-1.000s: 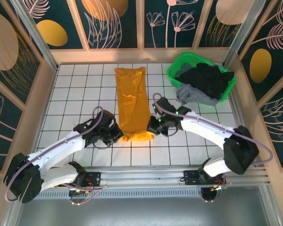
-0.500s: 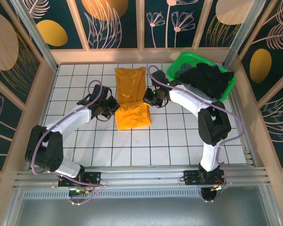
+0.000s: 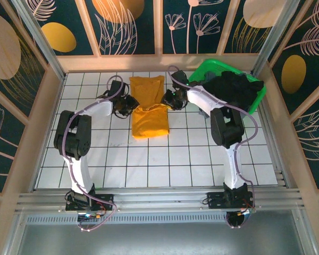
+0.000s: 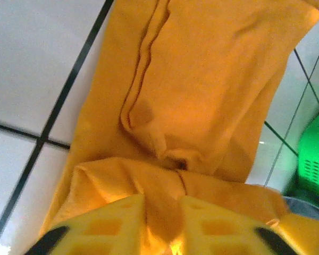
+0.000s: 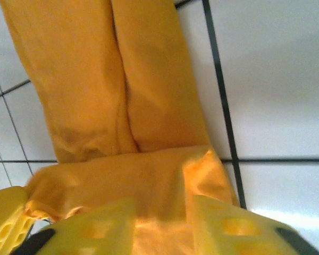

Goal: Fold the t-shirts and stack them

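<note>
halving the mustard t-shirt (image 3: 149, 119): left gripper (image 3: 131, 103), right gripper (image 3: 168, 100) jaws narrow, hem between them, grip unclear; next needs clean release

The shirt (image 3: 149, 111) is matt mustard cloth, soft and creased, with a raised stitched seam visible in the left wrist view. Beneath the shirt, the table (image 3: 191, 159) is smooth and white with a slight gloss, ruled with dark grid lines. Right of the shirt, the basket (image 3: 199, 74) is glossy green perforated plastic, holding dark shirts (image 3: 239, 90) of matt cloth.
</note>
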Robot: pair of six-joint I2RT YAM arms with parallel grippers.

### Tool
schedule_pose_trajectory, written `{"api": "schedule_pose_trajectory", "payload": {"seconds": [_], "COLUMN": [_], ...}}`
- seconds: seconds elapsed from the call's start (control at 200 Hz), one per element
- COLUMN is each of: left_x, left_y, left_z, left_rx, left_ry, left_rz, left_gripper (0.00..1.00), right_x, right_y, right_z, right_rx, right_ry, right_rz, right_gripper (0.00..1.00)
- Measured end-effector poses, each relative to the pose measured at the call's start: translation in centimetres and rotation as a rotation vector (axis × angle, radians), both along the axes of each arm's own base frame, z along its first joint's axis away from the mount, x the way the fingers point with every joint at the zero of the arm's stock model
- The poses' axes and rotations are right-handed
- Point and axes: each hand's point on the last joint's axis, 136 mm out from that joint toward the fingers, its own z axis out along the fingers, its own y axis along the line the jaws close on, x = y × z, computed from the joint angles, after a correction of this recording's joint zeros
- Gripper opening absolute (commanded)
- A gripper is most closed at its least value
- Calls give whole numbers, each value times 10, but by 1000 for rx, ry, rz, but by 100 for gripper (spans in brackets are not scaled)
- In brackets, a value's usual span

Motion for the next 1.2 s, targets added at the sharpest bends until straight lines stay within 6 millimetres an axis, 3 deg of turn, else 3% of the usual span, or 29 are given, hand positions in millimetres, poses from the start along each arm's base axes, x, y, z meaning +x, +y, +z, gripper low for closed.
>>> {"api": "schedule_pose_trajectory", "payload": {"seconds": [0.095, 0.195, 0.325, 0.41, 0.49, 0.596, 0.716, 0.846, 0.946, 1.201], "left_x": [3, -5, -42, -72, -97, -129, -160, -165, -165, -160], "left_y": [8, 17, 31, 40, 45, 45, 30, 7, -3, -8], "left_z": [3, 12, 28, 33, 26, -1, -32, -41, -51, -57], "left_rx": [38, 70, 74, 61, 35, -11, -60, -115, -128, -162], "left_ry": [-9, -28, -47, -46, -32, 41, 141, 172, 194, 227], "left_rz": [10, 24, 47, 65, 84, 101, 93, 71, 68, 91], "left_gripper": [57, 58, 60, 58, 56, 56, 56, 53, 48, 33], "right_x": [10, 18, 9, -11, -36, -73, -114, -136, -132, -130], "right_y": [3, -1, -34, -61, -70, -61, -41, -31, -25, -16], "right_z": [10, 23, 29, 31, 32, 25, 1, -21, -28, -58], "right_rx": [19, 24, 6, -19, -27, -27, -17, -3, 17, 25], "right_ry": [-44, -95, -112, -98, -89, -68, -6, 66, 76, 160], "right_rz": [46, 66, 27, -13, -22, 8, 54, 57, 39, 3], "right_gripper": [50, 53, 56, 56, 56, 56, 56, 55, 54, 45]}}
